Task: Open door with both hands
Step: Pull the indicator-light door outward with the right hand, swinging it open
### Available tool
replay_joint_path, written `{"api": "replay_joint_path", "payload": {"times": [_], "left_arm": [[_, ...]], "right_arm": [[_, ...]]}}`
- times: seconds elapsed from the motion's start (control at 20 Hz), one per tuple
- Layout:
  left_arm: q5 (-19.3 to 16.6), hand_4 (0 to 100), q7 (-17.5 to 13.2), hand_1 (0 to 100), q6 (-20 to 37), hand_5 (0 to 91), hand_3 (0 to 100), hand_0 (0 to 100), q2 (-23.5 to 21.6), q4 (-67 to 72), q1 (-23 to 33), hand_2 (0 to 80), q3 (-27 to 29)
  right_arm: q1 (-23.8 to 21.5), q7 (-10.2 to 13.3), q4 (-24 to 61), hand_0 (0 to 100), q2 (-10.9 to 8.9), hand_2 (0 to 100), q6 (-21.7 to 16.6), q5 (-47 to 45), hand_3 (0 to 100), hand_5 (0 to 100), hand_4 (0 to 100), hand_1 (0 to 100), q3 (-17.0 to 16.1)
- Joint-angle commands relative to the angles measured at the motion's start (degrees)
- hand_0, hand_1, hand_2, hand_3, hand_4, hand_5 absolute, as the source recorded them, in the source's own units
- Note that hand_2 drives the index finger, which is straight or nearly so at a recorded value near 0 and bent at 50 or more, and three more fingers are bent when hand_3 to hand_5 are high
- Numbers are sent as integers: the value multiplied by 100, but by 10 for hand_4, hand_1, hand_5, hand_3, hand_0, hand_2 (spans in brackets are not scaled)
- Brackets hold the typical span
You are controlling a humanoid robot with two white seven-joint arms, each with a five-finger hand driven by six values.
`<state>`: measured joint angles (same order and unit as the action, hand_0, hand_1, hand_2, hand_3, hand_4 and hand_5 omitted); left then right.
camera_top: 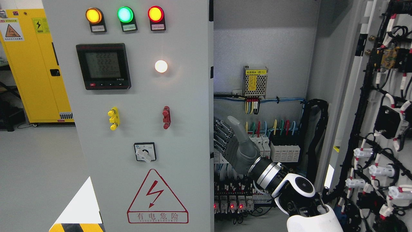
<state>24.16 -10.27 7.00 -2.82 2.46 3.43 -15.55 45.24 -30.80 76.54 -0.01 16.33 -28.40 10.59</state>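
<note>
At the right-hand edge of the grey metal cabinet door, which fills the left and middle of the head view, the robot's right hand reaches up from the lower right on a white and black arm. Its dark jointed fingers are extended at the vertical edge of this door, with the grey thumb pointing upward just beside them, and the hand is open, not gripping the door edge. This door carries orange, green and red indicator lamps along the top, a black digital meter, a glowing white lamp, a yellow handle, a red handle, a rotary switch and a red triangular warning sign. To the right the cabinet interior is exposed, showing a perforated power supply and rows of coloured wiring. A second door at the far right stands swung open, its inner face covered in black cables. A yellow storage cabinet stands behind at the left.
</note>
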Motion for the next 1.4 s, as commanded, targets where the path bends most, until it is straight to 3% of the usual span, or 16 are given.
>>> {"api": "replay_joint_path", "payload": {"times": [0.0, 0.2, 0.35, 1.0, 1.35], "left_arm": [[1, 0, 7, 159, 3, 0, 0, 366, 1, 0, 0, 0, 0], [1, 0, 7, 159, 3, 0, 0, 366, 1, 0, 0, 0, 0], [-8, 0, -2, 159, 3, 0, 0, 366, 1, 0, 0, 0, 0], [-8, 0, -2, 158, 3, 0, 0, 367, 9, -9, 0, 0, 0], [-8, 0, -2, 158, 3, 0, 0, 367, 1, 0, 0, 0, 0]], "right_arm": [[46, -93, -104, 215, 106, 0, 28, 1, 0, 0, 0, 62, -21], [98, -128, -105, 215, 106, 0, 28, -8, 0, 0, 0, 62, -48], [107, -382, -87, 215, 106, 0, 28, 1, 0, 0, 0, 62, -48], [46, -479, 202, 215, 89, 0, 28, -8, 0, 0, 0, 63, -48], [-314, -725, 826, 216, 36, 0, 37, -8, 0, 0, 0, 64, 31]]}}
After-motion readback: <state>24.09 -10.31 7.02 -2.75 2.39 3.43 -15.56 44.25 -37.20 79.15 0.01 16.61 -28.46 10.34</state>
